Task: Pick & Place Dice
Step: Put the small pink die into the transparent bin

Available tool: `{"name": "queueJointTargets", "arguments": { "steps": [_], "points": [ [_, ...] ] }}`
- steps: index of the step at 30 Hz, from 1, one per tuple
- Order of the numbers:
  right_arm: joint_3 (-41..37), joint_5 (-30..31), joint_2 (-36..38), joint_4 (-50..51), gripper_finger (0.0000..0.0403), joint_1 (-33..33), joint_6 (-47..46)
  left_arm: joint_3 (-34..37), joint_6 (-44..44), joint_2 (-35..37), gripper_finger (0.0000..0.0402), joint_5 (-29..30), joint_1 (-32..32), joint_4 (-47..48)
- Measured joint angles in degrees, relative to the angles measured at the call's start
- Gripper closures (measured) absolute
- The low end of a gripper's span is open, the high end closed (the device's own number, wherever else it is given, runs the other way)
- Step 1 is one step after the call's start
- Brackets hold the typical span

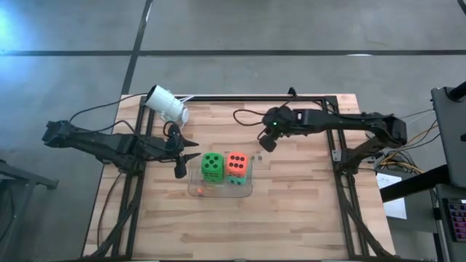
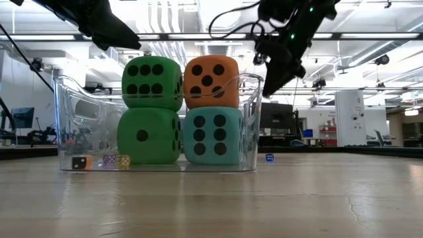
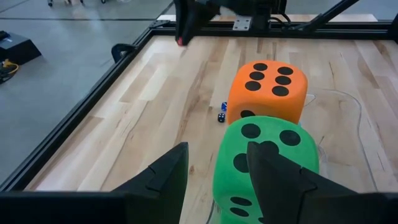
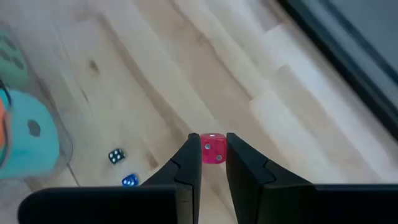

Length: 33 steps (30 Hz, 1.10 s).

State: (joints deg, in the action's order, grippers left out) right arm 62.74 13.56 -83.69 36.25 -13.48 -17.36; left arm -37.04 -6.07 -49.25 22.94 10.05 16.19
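Dice fill the clear bin point(image 2: 66, 119) at centre frame: an upper green die point(image 2: 152, 82) and orange die point(image 2: 211, 80) stacked on a lower green die point(image 2: 149, 135) and teal die point(image 2: 211, 135). The right gripper point(image 4: 212, 163), upper right of the bin, pinches a small red die point(image 4: 213, 149), seemingly bound for it. Two tiny dice point(image 4: 116, 155) remain on the table. The left gripper point(image 3: 214, 171) hangs part-open, empty, at the bin's left.

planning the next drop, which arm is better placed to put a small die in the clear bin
Right: its gripper already pinches a small red die beside the bin. The left gripper is open and empty.
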Motion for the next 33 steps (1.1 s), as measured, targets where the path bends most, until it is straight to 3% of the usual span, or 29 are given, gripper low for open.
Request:
{"name": "queueJointTargets", "arguments": {
  "steps": [11, 22, 33],
  "points": [
    [0.0, 2.1, 5.6, -0.2, 0.0355, 3.6, 0.7, 0.0, 0.0, 0.0, 0.0231, 0.0, 0.0, 0.0],
    [-0.1, 1.2, 7.1, -3.8, 0.0355, 14.2, 2.6, 0.0, 0.0, 0.0, 0.0231, 0.0, 0.0, 0.0],
    [-0.1, -2.2, 3.1, -16.8, 0.0355, 25.2, 7.4, 0.0, 0.0, 0.0, 0.0231, 0.0, 0.0, 0.0]
  ]
}}
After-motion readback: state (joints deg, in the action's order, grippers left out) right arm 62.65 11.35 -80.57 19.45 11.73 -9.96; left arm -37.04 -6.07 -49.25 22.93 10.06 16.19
